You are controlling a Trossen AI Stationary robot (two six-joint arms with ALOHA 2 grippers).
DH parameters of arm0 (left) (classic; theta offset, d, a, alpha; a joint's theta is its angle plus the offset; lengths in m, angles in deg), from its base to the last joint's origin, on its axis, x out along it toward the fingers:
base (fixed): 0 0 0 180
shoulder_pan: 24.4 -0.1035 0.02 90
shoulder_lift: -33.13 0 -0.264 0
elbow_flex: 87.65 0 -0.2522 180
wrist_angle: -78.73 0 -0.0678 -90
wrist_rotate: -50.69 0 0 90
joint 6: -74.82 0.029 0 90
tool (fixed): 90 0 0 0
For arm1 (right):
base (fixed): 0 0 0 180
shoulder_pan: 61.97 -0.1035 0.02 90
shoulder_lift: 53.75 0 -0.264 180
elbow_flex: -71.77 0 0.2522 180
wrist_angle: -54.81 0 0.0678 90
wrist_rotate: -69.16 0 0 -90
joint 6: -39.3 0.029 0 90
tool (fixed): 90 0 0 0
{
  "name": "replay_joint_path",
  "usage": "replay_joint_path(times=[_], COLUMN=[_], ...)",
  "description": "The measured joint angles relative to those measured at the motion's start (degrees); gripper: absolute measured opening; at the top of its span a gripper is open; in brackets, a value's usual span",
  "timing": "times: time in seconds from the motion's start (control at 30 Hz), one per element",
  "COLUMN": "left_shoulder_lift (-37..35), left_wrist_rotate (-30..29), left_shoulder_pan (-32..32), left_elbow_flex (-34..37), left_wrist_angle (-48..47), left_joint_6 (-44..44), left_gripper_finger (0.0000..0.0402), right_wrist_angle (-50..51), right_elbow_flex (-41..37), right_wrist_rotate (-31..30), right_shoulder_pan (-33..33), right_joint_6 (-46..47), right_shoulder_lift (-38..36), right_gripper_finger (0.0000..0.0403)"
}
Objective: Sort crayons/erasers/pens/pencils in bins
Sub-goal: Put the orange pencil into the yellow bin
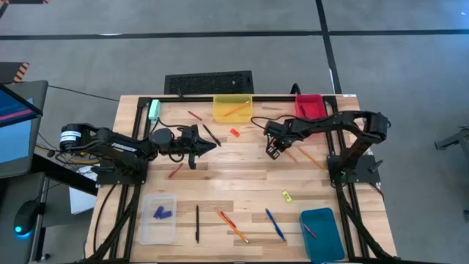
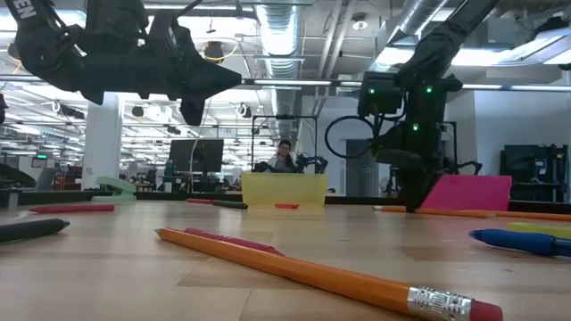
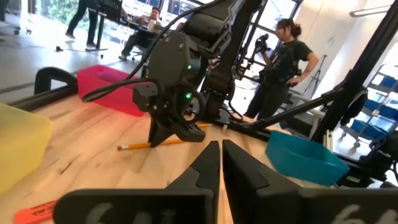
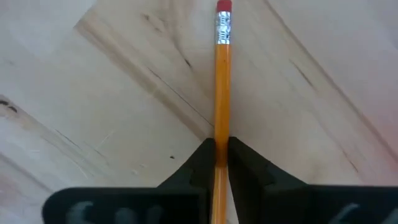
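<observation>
Pencil (image 1: 236, 110) in yellow bin (image 1: 231, 116) (clear bin (image 1: 158, 232), erasers (image 1: 162, 213))

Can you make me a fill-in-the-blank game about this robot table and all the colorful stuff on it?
1. The right gripper is over an orange ____.
2. The two blue erasers lie inside the ____ bin.
3. The left gripper holds nothing; its fingers are ____.
4. An orange pencil lies in the ____ bin.

Missing words: pencil; clear; shut; yellow

Even overhead light, soft shadows on the table (image 1: 242, 172); near pencil (image 2: 321, 275) sharp, arms backlit in low view.
</observation>
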Motion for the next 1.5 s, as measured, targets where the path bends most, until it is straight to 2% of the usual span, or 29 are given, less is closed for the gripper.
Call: replay_joint_path(times=[0.27,0.47,0.67,0.83,0.93,1.1,1.3,1.5], left_shoulder_lift=[0.0,0.0,0.0,0.0,0.0,0.0,0.0,0.0], left_wrist_rotate=[0.0,0.0,0.7,1.3,1.5,1.1,0.5,0.7], left_shoulder_pan=[-1.0,-1.6,-1.8,-3.3,-4.3,-5.1,-5.0,-3.7], left_elbow_flex=[0.0,0.0,0.0,0.0,0.0,0.0,-2.5,-4.9], left_wrist_angle=[-1.1,-1.4,-0.4,-0.8,-1.0,-1.0,-1.1,-1.0], left_joint_6=[-2.0,-2.9,-4.0,-7.0,-8.4,-9.5,-10.5,-8.8], left_gripper_finger=[0.0080,0.0122,0.0123,0.0103,0.0105,0.0141,0.0191,0.0200], right_wrist_angle=[-3.5,-8.7,-18.4,-31.6,-40.0,-53.8,-63.5,-68.5], right_elbow_flex=[-0.2,-0.3,-0.3,-0.3,-0.2,-0.2,-0.2,-0.2], right_wrist_rotate=[3.5,5.9,7.5,7.5,7.4,7.2,8.1,8.2], right_shoulder_pan=[-1.1,-3.0,-4.9,-7.4,-8.3,-9.3,-10.2,-11.5], right_joint_6=[0.7,1.1,2.0,3.4,4.4,4.4,3.1,0.5], right_shoulder_lift=[-2.9,-2.9,-2.9,-2.9,-3.0,-3.0,-3.1,-3.1], right_gripper_finger=[0.0011,0.0016,0.0015,0.0013,0.0016,0.0014,0.0016,0.0016])
